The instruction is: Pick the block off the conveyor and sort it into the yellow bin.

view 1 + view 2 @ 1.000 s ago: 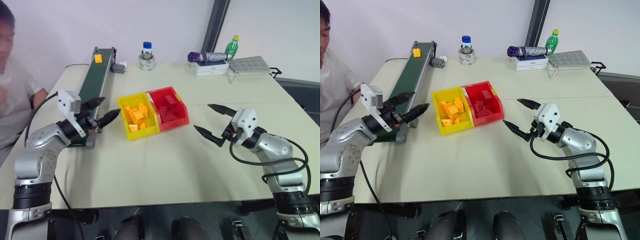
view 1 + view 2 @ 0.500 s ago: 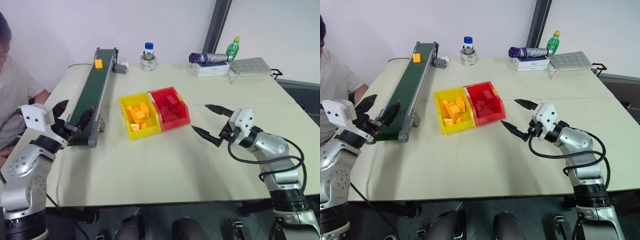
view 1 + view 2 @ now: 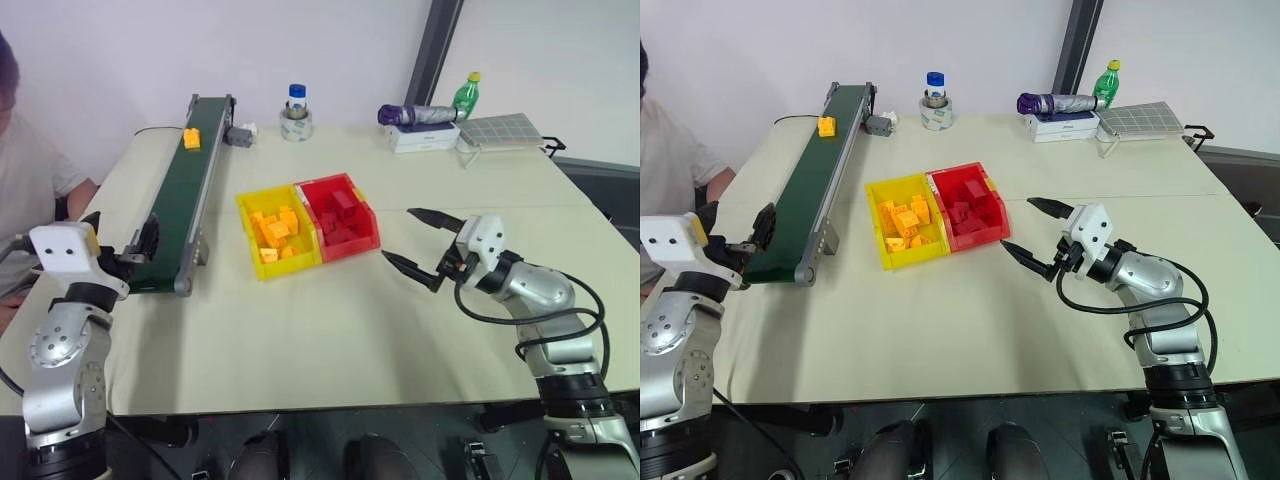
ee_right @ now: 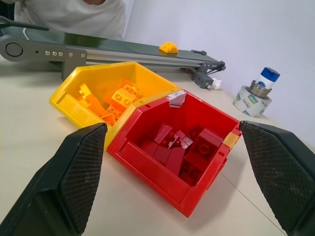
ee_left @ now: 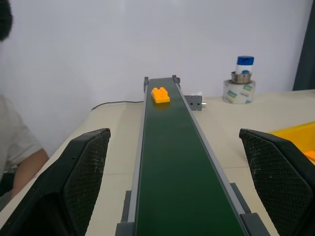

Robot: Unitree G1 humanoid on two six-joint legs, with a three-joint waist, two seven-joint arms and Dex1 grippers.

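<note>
Head view: the block (image 3: 191,138) lies on the conveyor's (image 3: 180,195) far end. The left gripper (image 3: 118,250), fingers apart, sits at the belt's near end. The yellow bin (image 3: 272,233) touches a red bin (image 3: 338,217); the right gripper (image 3: 418,250), fingers spread, hovers right of them. Far off stand a tape roll (image 3: 294,124) with a small jar (image 3: 295,97) on it and a green bottle (image 3: 463,93).

Left wrist view: nothing lies on the belt between fingers and block (image 5: 160,94).

Right wrist view: dark red bricks (image 4: 182,146) fill the red bin. The tape's label is unreadable.

A red bin (image 3: 338,217) of dark red blocks (image 4: 183,147) sits on the table (image 3: 330,330).
</note>
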